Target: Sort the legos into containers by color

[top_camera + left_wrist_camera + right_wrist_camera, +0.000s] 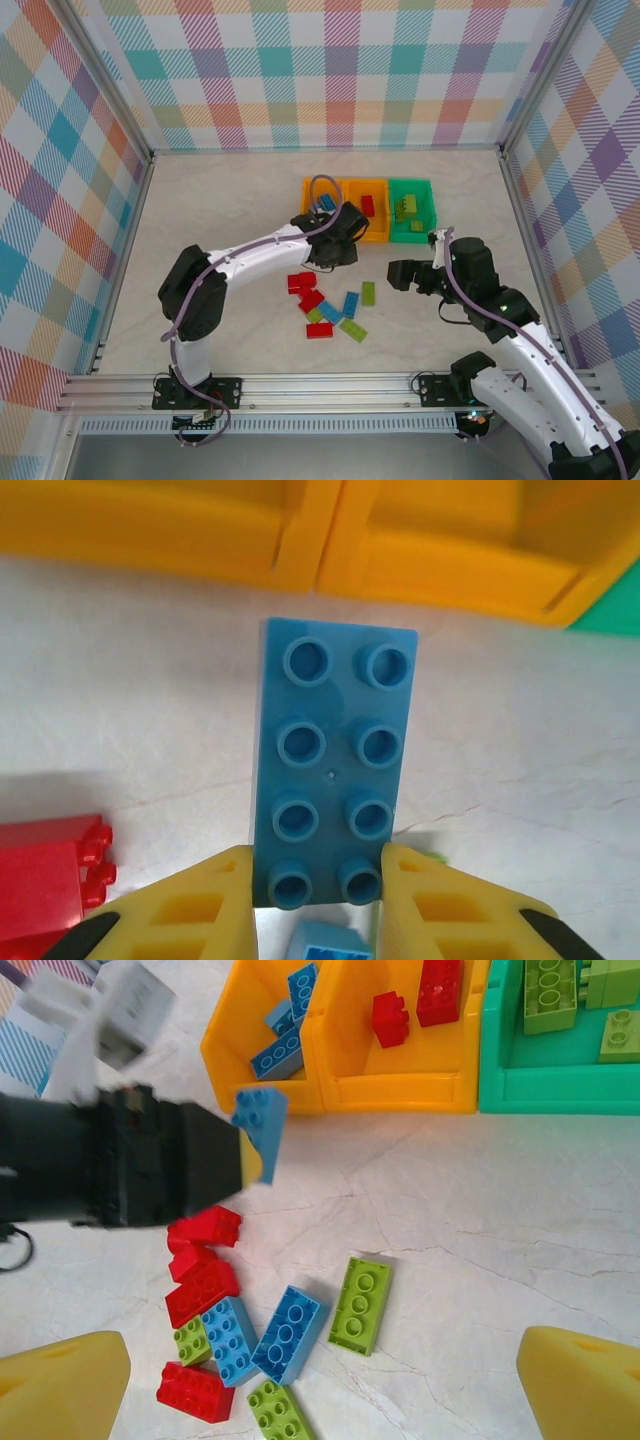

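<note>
1. Left wrist view: the left gripper (318, 880) is clamped on a blue brick (335, 750). Its yellow fingers (200, 910) pinch the two long sides at the near end, beside the last pair of studs.
2. That end grip looks deliberate. Most of the brick juts out ahead of the fingers, so the free end could cross a bin wall first while the fingers stay outside.
3. The brick appears to be held off the table (220, 210), just in front of the left orange bin (300, 1095). From the right wrist, its far end overlaps that bin's front wall.
4. Its long axis runs straight away from the gripper toward the bins, with the free end leading. The studs face the wrist camera. From the right wrist it looks tilted rather than flat, free end higher.
5. The left orange bin already holds blue pieces (290, 1035). The middle orange bin (400, 1090) holds red ones (390, 1018), and the green bin (560, 1090) holds lime ones (548, 995). So the nearest bin is probably the right one for this brick.
6. The right gripper (325, 1370) has its jaws wide apart and holds nothing. It hangs to the right of the pile (330, 305), probably waiting beside the left arm (260, 250) to keep out of its way.
7. The pile lies on the near side of the bins, with red, blue and lime bricks mixed, so the sorting looks partway done.
</note>
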Robot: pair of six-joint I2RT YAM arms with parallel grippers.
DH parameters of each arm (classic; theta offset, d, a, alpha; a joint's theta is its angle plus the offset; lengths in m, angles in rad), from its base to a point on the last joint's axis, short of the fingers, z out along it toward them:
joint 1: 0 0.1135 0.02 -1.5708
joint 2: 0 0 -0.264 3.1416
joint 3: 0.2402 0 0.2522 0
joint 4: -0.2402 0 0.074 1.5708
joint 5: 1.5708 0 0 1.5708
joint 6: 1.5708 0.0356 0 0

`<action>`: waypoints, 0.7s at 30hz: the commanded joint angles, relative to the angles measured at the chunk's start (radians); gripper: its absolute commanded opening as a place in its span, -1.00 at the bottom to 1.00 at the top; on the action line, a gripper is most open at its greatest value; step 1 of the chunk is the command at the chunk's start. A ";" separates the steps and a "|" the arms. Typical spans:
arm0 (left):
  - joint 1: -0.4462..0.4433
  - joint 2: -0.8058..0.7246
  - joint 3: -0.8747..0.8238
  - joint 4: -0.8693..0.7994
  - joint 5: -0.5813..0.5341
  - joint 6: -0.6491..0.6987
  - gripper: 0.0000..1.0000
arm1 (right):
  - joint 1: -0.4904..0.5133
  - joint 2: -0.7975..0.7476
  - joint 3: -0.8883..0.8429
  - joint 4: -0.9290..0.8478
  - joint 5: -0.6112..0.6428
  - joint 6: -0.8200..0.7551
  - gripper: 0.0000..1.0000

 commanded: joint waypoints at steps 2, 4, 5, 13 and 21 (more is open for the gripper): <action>0.078 -0.022 0.091 -0.020 -0.077 0.104 -0.42 | -0.004 0.000 0.018 0.030 -0.015 0.019 0.99; 0.116 0.012 0.129 0.001 -0.076 0.140 -0.42 | -0.004 -0.001 0.020 0.024 -0.017 0.022 0.99; 0.133 0.038 0.153 0.010 -0.076 0.156 -0.41 | -0.004 -0.003 0.024 0.022 -0.017 0.025 0.99; 0.235 0.246 0.346 0.047 0.004 0.201 -0.24 | -0.004 -0.011 0.038 -0.026 -0.005 0.029 0.99; 0.243 0.208 0.376 0.062 -0.005 0.216 0.12 | -0.004 -0.008 0.030 -0.024 0.002 0.038 0.99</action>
